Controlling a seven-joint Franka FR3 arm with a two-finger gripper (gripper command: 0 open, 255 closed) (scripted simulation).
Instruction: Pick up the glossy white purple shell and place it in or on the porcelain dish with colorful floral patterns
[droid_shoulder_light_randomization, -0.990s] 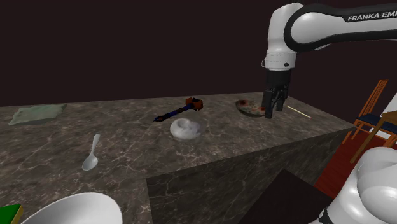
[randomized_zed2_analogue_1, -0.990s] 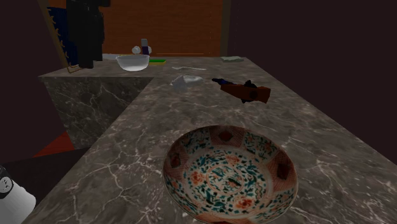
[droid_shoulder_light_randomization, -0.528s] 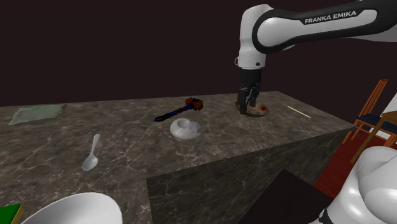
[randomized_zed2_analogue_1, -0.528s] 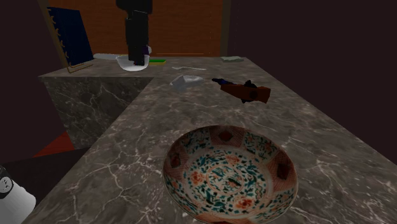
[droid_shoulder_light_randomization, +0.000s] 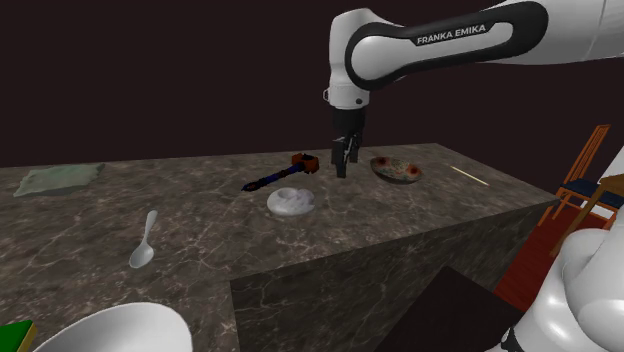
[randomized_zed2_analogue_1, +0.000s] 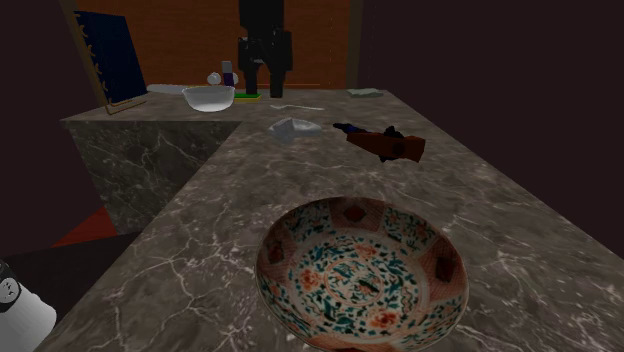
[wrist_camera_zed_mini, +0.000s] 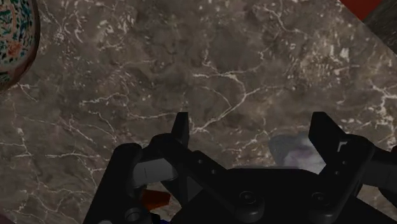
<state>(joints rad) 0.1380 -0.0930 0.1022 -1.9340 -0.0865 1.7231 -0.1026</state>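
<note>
Near the shell (droid_shoulder_light_randomization: 291, 202), the gripper (droid_shoulder_light_randomization: 345, 165) is hovering wide open and empty, and it is probably needing to centre itself over the shell before descending.

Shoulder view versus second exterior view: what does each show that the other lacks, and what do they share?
Shoulder view's own: a chair and the white arm with its lettering. Second exterior view's own: a blue panel leaning before an orange wall, and the floral inside of the dish. Shared: the pale shell, the dish and the open gripper.
</note>
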